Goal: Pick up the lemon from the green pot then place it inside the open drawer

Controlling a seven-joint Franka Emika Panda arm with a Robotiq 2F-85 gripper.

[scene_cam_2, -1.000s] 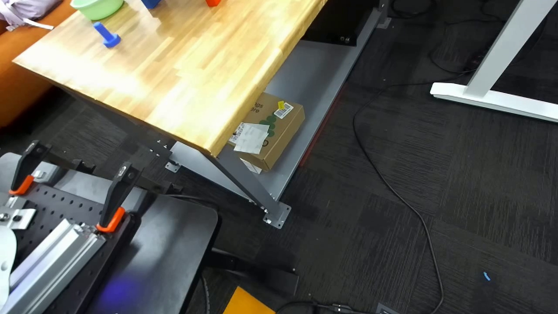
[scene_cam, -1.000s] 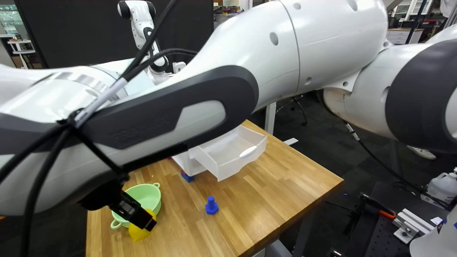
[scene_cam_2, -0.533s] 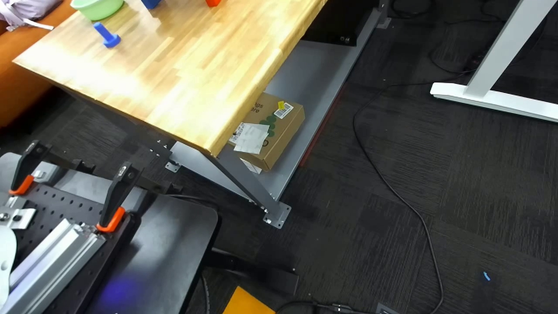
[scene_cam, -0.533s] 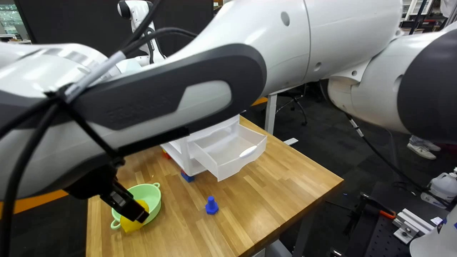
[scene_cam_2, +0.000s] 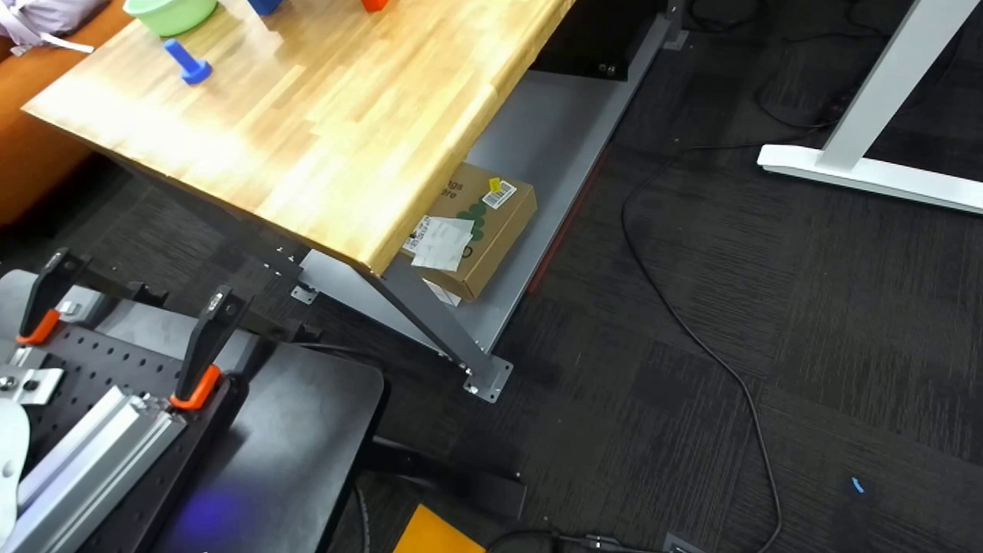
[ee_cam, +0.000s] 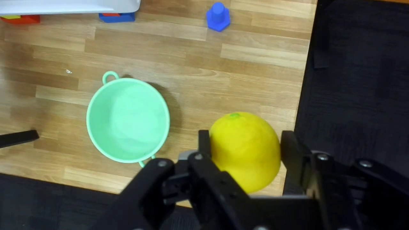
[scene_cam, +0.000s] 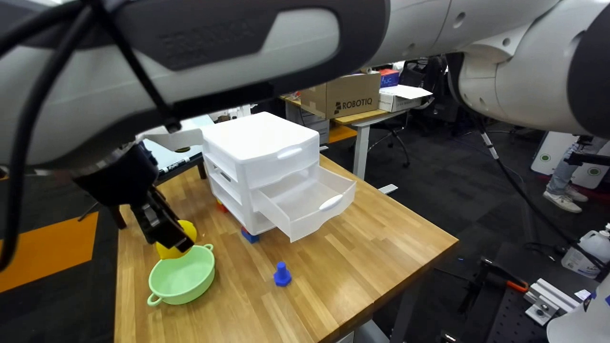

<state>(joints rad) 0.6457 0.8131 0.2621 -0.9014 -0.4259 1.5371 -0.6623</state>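
Note:
My gripper (ee_cam: 245, 140) is shut on the yellow lemon (ee_cam: 246, 153), one finger against each side. In an exterior view the gripper (scene_cam: 177, 240) holds the lemon (scene_cam: 189, 231) up in the air, above the table's left part. The pale green pot (scene_cam: 183, 276) stands upright on the table below; in the wrist view the pot (ee_cam: 127, 121) is empty and left of the lemon. The white drawer (scene_cam: 310, 202) is pulled out of the white three-tier unit (scene_cam: 267, 143), to the right of the gripper. The drawer shows no contents. The gripper is out of sight in an exterior view that shows part of the pot (scene_cam_2: 173, 15).
A blue bolt (scene_cam: 282, 275) stands on the wooden table (scene_cam: 333, 276) in front of the drawer. Blue and red blocks (ee_cam: 116, 17) sit under the drawer unit's edge. The arm spans above the unit. A cardboard box (scene_cam: 350, 93) lies on another table behind.
My gripper and arm have risen with the lemon, which now hangs higher in an exterior view. The pot's inside and the drawer unit have come into sight there. Pot, drawer and bolt have not moved.

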